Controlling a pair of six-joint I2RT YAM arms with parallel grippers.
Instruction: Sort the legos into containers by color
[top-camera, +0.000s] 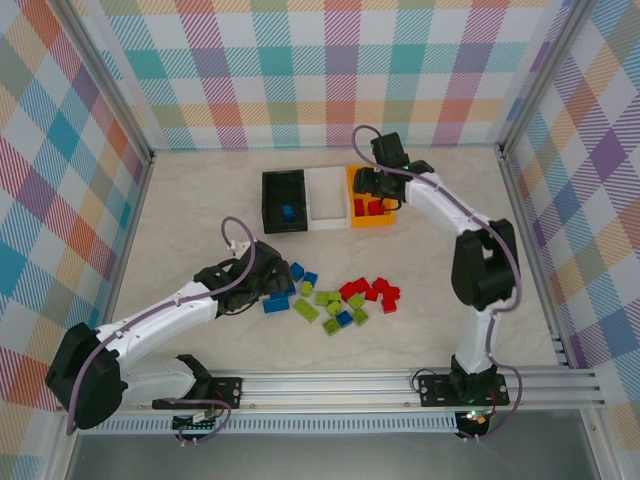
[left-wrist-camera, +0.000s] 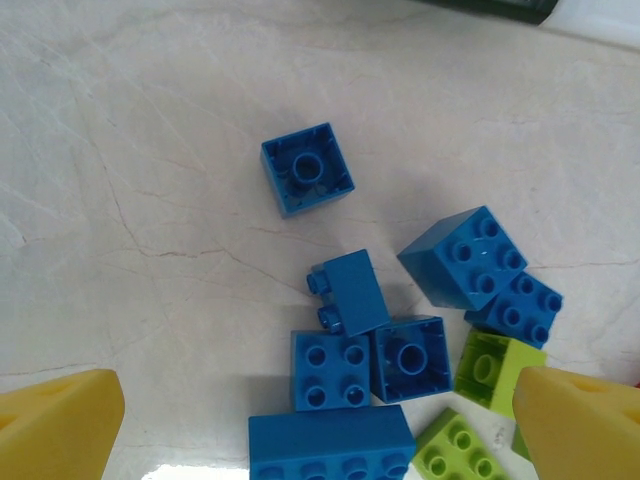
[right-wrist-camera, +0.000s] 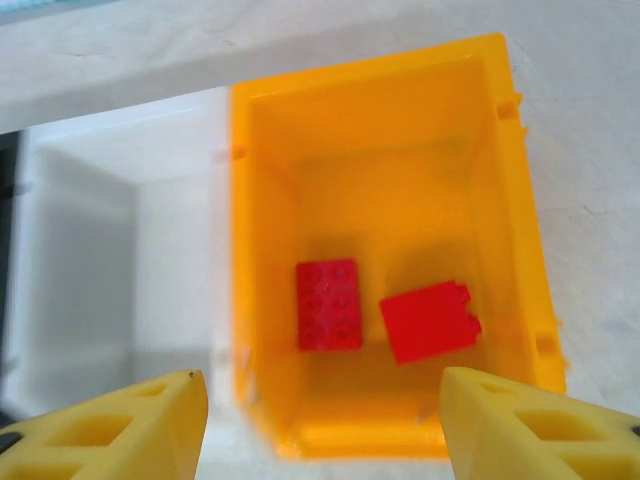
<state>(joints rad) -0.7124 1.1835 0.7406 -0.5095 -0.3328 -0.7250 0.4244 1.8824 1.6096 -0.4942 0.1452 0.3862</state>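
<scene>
Loose legos lie in the middle of the table: blue ones at the left, lime green ones in the centre, red ones at the right. My left gripper hovers open just over the blue cluster, with nothing between its yellow fingers. Behind stand the three containers side by side: black with a blue brick, white, orange. My right gripper hangs open above the orange bin, where two red bricks lie on the floor.
Green bricks crowd against the blue ones on their right side. A lone blue brick lies upside down, apart from the cluster. The white bin touches the orange one. An aluminium rail runs along the near edge, and checkered walls enclose the table.
</scene>
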